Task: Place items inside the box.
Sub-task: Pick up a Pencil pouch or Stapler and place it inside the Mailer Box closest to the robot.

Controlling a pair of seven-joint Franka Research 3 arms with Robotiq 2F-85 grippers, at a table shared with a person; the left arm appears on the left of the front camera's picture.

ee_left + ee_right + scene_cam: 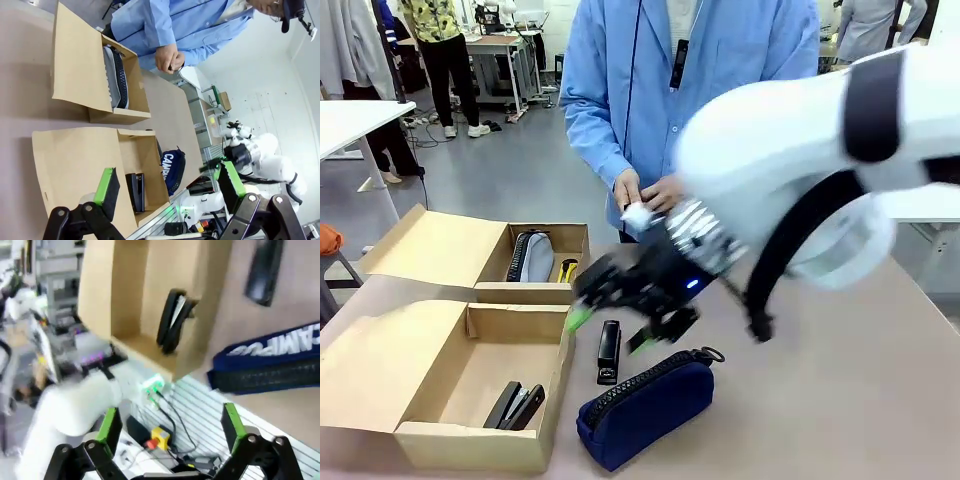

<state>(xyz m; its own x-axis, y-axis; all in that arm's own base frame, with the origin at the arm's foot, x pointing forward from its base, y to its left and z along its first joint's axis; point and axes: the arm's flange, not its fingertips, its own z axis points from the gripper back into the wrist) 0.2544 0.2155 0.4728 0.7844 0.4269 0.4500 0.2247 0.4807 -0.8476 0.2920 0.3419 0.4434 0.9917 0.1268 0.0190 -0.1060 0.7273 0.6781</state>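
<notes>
Cardboard makes both containers: two open boxes stand on the table (840, 380) toward nine o'clock in the front view. The near box (470, 447), its flap spread flat toward nine o'clock, holds a black stapler (515, 405) lying at about five o'clock on its floor, close to the front wall. The far box (525, 293), at twelve o'clock of the near one, holds a grey pouch (532, 257) and, at that pouch's three o'clock, a yellow-black utility knife (567, 270) against the side wall.

Outside the boxes, a second stapler (609, 350) lies on the table just at three o'clock of the near box. The navy pouch (645, 405) lies at five o'clock of that stapler, zip upward, its pull ring pointing toward two o'clock.

The right gripper (610, 330), blurred, hangs above the second stapler and the pouch's twelve o'clock edge. Its green pads are spread wide and nothing sits between them; its wrist view shows the same wide gap over the table edge.

The left gripper (167, 182) is likewise spread wide and holds nothing, looking at both boxes from well off.

At twelve o'clock, the person's hands (650, 193) meet in front of a blue coat, holding a small black thing (636, 215) that is too small to identify.
</notes>
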